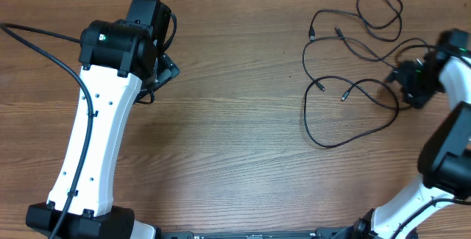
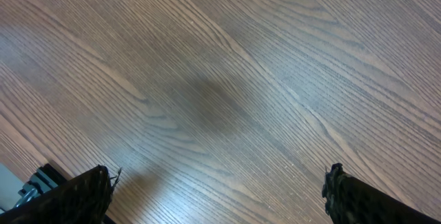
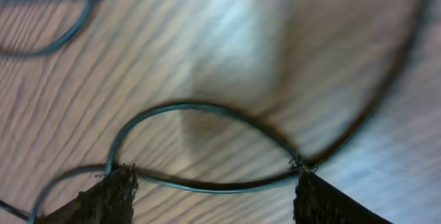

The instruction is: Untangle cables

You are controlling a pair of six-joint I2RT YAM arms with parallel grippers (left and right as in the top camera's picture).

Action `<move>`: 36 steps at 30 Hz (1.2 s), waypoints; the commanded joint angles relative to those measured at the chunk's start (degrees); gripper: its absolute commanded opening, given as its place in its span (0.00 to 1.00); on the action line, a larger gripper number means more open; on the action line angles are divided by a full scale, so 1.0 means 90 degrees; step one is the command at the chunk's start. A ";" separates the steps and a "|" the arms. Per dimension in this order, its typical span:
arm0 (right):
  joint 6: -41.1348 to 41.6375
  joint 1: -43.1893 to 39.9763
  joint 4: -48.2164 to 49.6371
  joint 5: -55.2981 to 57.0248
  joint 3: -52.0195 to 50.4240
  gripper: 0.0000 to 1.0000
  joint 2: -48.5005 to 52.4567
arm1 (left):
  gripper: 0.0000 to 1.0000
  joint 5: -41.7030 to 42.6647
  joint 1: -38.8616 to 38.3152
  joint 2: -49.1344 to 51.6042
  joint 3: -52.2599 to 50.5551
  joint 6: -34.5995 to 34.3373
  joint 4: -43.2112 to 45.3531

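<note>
The cables (image 1: 343, 96) lie in loose overlapping loops on the far right part of the worktop (image 1: 235, 121), all on the right arm's side. The right gripper (image 1: 403, 83) sits at the right edge of the tangle, with the loops spreading away to its left. The left gripper (image 1: 163, 70) is well apart from them, its jaws spread wide over bare wood (image 2: 220, 79) with nothing between them.

In the right wrist view, the right gripper (image 3: 210, 179) is also spread. One strand (image 3: 207, 187) runs crosswise from one fingertip to the other, and a loop (image 3: 200, 105) arches just beyond it. The picture is blurred, so I cannot tell whether the strand is touching the fingertips.

Because the strand lies along the line on which the jaws close, shutting them here would probably fail to pinch it. I judge that the wrist needs turning so the strand crosses the gap.
</note>
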 commanded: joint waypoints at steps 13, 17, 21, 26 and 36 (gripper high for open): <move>-0.1304 0.0580 0.0274 0.1375 0.0129 0.73 0.0432 | 1.00 0.0000 -0.0012 0.0053 -0.0034 0.0124 0.0046; -0.1396 0.0563 0.0250 0.1372 0.0129 0.73 0.0576 | 1.00 0.0000 -0.0010 0.0053 -0.0034 0.0121 0.0078; -0.1506 0.0563 0.0282 0.1365 0.0129 0.69 0.0634 | 1.00 0.0000 -0.0010 0.0053 -0.0034 0.0124 0.0073; -0.1700 0.0563 0.0345 0.1353 0.0129 0.64 0.0634 | 1.00 0.0000 -0.0010 0.0053 -0.0034 0.0124 0.0075; -0.1702 0.0566 0.0561 0.0942 -0.0007 0.47 0.0634 | 1.00 0.0000 -0.0010 0.0053 -0.0034 0.0121 0.0078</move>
